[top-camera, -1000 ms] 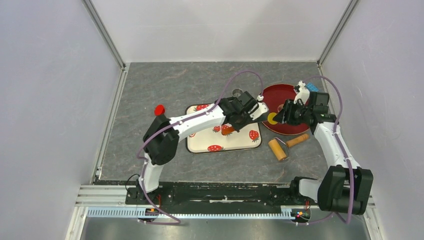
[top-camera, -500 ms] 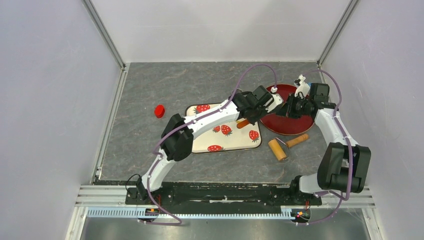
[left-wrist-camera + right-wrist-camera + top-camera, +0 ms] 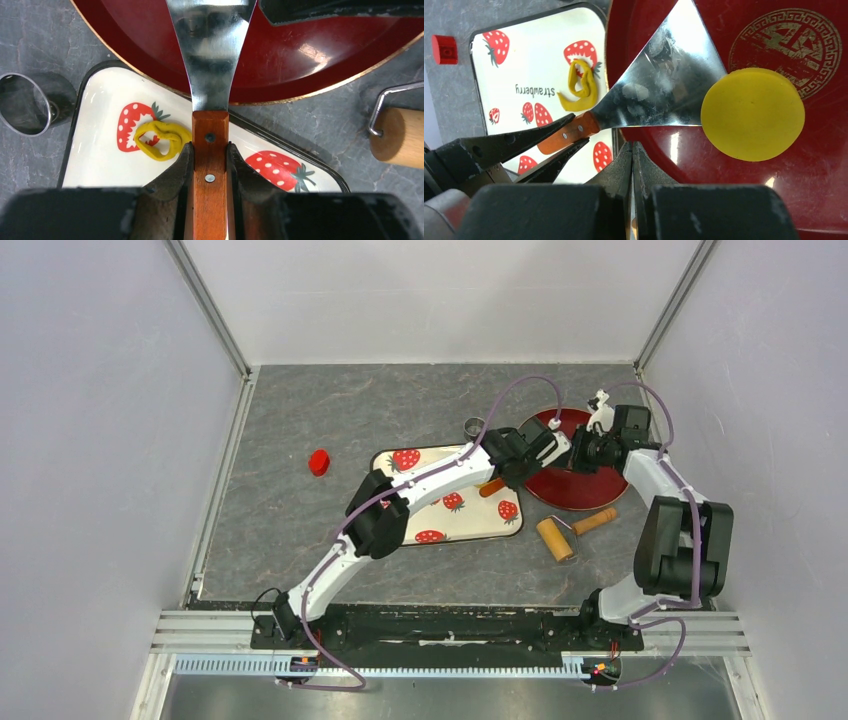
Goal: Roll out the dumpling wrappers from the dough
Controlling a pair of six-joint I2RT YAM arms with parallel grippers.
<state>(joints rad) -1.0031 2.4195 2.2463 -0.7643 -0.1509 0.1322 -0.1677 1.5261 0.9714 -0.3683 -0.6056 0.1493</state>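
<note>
Starting far left on the grey counter (image 3: 300, 420): small red block (image 3: 319, 461), alone, well apart from the rest. Next over, metal ring cutter (image 3: 474, 426) stands on the counter just beside the far edge of the strawberry-print tray (image 3: 480, 525).

On the tray, toward its far right corner, lies the dough (image 3: 580, 92): a yellow looped scrap, partly over one strawberry print and just beside the spatula handle, w/ contact unclear.

L arm reaches diagonally across the tray. L fingers (image 3: 187, 160) are clamped on the wooden handle (image 3: 210, 170) of a spatula, one finger each side. Its steel blade (image 3: 210, 50) runs out over the tray edge & over the red plate (image 3: 580, 495), which sits on the counter right beside the tray.

On the plate: one of the dumpling wrappers (image 3: 752, 114), a flat round yellow disc. Its left edge overlaps the blade's front corner; the rest is over the plate, next to the gold emblem.

R fingers (image 3: 632, 155) are pressed fully together w/ nothing between them, above the plate near the blade.

Wooden roller (image 3: 560, 535) lies on the counter at the near side of the plate, close to the tray's right corner.
</note>
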